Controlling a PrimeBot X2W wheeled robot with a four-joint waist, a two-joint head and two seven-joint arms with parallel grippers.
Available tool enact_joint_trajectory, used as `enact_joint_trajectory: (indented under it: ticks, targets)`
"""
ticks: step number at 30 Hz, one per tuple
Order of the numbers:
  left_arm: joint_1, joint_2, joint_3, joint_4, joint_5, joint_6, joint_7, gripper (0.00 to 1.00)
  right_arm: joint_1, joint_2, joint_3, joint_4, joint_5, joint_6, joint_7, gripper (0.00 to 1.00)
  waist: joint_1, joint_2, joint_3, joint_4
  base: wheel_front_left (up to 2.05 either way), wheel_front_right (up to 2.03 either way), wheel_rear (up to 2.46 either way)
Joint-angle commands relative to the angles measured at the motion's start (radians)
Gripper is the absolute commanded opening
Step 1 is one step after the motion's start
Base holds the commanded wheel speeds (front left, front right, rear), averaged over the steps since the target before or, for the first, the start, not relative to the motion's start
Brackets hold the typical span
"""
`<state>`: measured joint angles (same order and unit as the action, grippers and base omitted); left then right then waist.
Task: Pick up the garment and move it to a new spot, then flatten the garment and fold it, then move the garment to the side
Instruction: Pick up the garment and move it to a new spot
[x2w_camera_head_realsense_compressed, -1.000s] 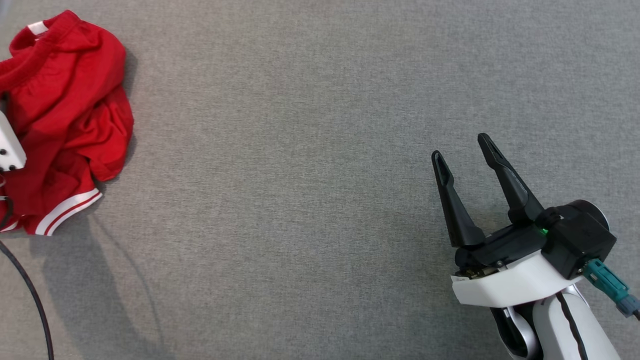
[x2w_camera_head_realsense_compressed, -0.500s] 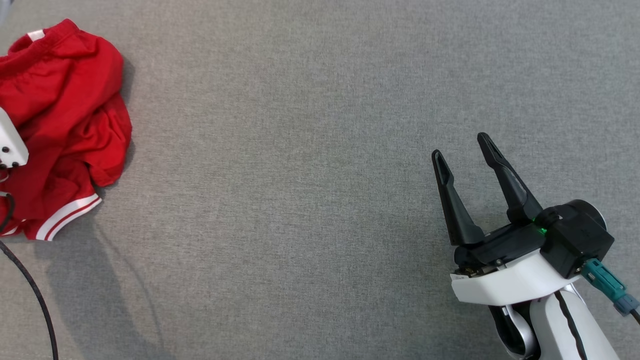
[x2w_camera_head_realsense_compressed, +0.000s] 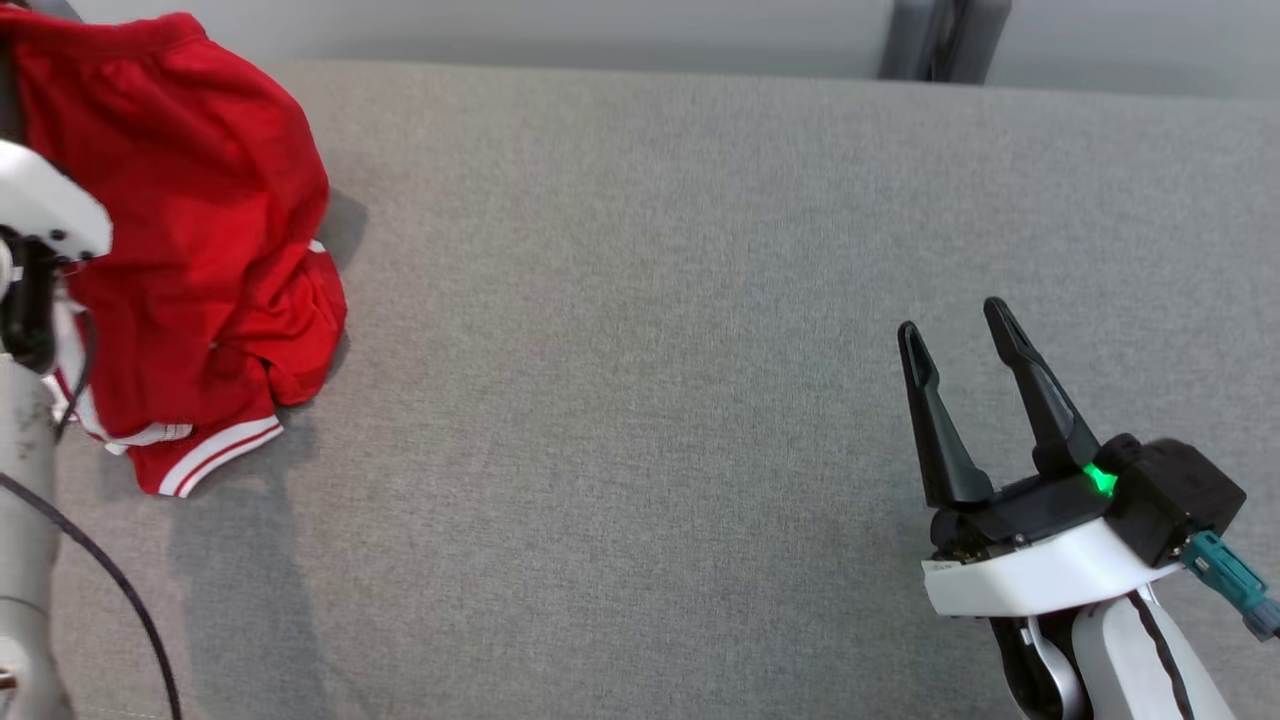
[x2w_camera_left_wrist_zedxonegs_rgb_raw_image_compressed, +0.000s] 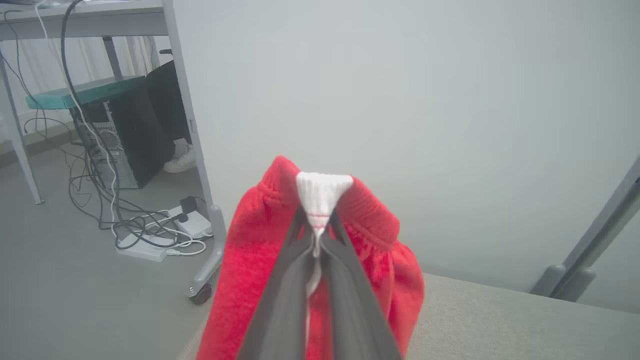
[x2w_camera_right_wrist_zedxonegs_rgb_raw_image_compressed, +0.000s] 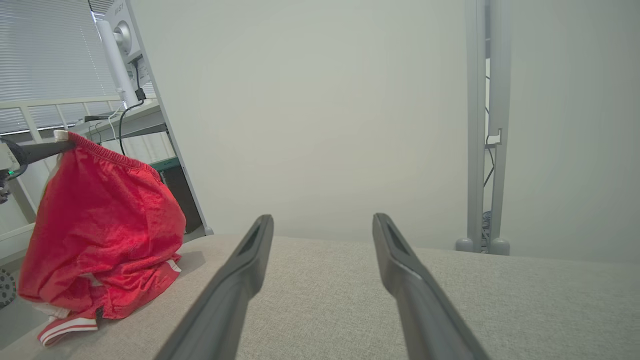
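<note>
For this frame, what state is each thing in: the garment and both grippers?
garment: lifted by its waistband, hanging bunched, lower hem resting on the grey surface.
left gripper: shut on the garment's waistband at its white label.
right gripper: open, empty, over the grey surface.

Grey cloth surface (x2w_camera_head_realsense_compressed: 640, 400), floor cables (x2w_camera_left_wrist_zedxonegs_rgb_raw_image_compressed: 125, 225)
</note>
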<state>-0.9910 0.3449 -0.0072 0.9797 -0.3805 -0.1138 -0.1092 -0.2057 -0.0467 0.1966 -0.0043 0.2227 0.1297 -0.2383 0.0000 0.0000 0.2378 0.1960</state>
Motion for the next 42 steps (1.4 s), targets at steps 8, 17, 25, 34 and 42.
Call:
enact_joint_trajectory:
  ticks: [8,17,25,34,42]
  targets:
    - [0.076,-0.122,0.007,-0.179,-0.113,-0.014,0.026,0.00,0.033,-0.007,-0.032,0.020,0.028,0.002,-0.021,1.00,0.0000,0.0000,-0.110,-0.007,0.00,0.00,0.00]
    - [0.200,-0.257,-0.041,-0.534,-0.234,0.003,0.166,0.00,0.038,-0.007,-0.081,0.001,0.043,0.002,-0.028,1.00,0.0000,0.0000,-0.111,-0.090,0.00,0.00,0.00]
    - [0.243,-0.294,-0.205,-0.821,-0.414,0.117,0.234,0.00,0.009,-0.006,-0.116,-0.023,0.070,0.002,-0.028,1.00,0.0000,0.0000,-0.079,-0.223,0.00,0.00,0.00]
    - [0.210,-0.292,-0.403,-0.947,-0.601,0.298,0.116,0.00,0.012,-0.006,-0.165,-0.042,0.103,0.002,-0.027,1.00,0.0000,0.0000,-0.046,-0.320,0.00,0.00,0.00]
    - [0.304,-0.206,-0.455,-0.709,-0.494,0.298,0.033,0.00,0.004,-0.006,-0.194,-0.056,0.106,0.002,-0.027,1.00,0.0000,0.0000,-0.013,-0.331,0.00,0.00,0.00]
